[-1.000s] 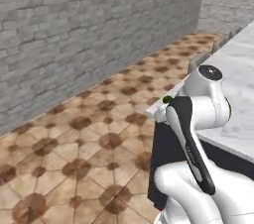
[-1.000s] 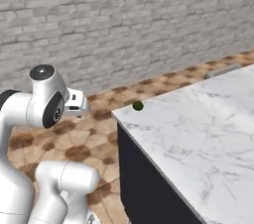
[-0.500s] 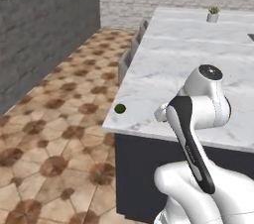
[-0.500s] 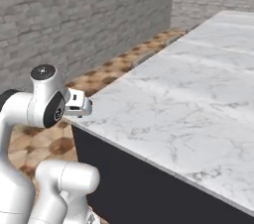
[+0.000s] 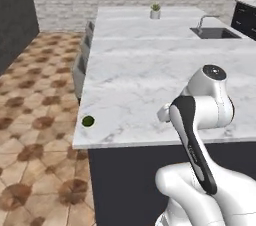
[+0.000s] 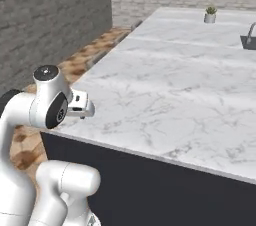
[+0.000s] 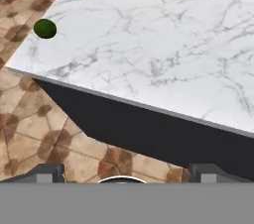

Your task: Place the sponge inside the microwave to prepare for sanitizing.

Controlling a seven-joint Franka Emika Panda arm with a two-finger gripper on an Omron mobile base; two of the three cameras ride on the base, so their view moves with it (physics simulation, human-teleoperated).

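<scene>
Searching goes on: no sponge or microwave is to be seen yet. Over the last second the base has swung round, so the marble bench point(image 5: 150, 70) now fills the views, a small green ball point(image 5: 88, 121) near its corner. The gripper point(image 7: 124, 178), fingers point(image 7: 47, 172) spread wide and empty, hangs folded at the bench edge.

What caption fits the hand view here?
Open claw looks down past a marble island counter, a small round green object near its corner, patterned tile floor below.
</scene>
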